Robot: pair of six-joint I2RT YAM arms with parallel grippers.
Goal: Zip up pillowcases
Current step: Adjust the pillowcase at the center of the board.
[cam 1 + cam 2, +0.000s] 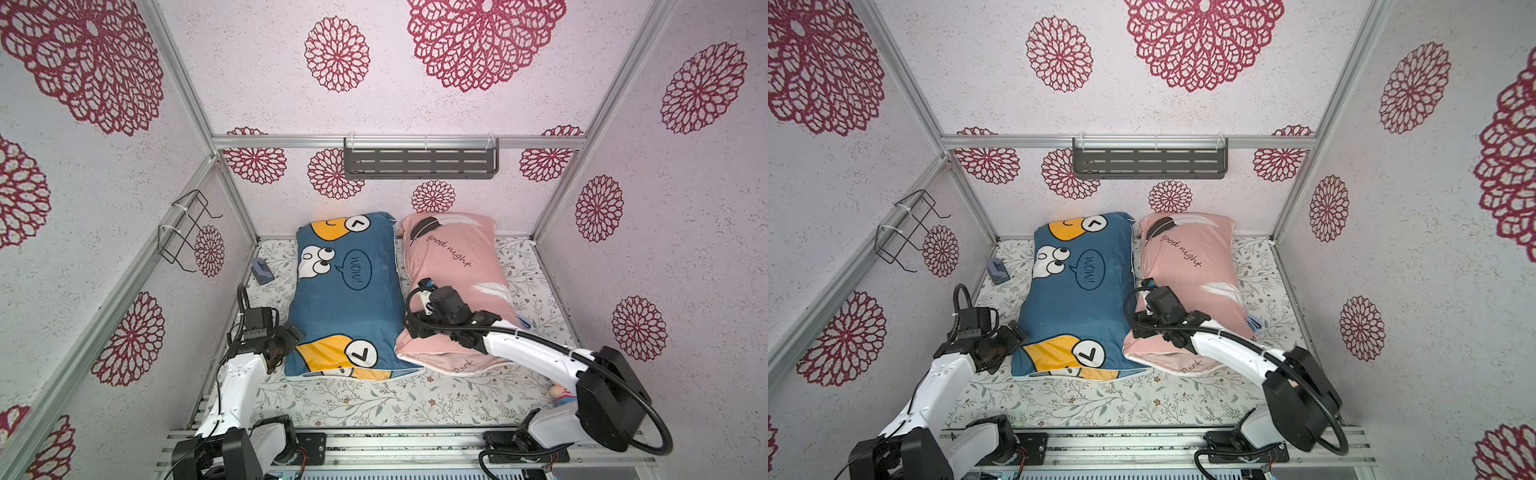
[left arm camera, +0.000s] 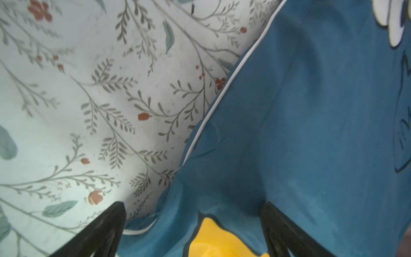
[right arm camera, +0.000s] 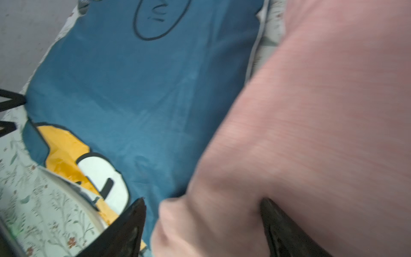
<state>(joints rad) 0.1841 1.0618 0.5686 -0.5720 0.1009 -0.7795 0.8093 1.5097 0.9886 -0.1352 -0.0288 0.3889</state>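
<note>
Now the blue pillowcase (image 1: 349,291) lies on the floral sheet (image 1: 374,403), with the pink pillowcase (image 1: 453,257) touching it at its 3 o'clock. The left gripper (image 2: 192,207) sits at the blue one's 8 o'clock edge, jaws spread wide across the white piping (image 2: 213,111), gripping nothing. The right gripper (image 3: 203,200), at the pink one's 8 o'clock edge, has its jaws apart around a bulge of pink fabric.
</note>
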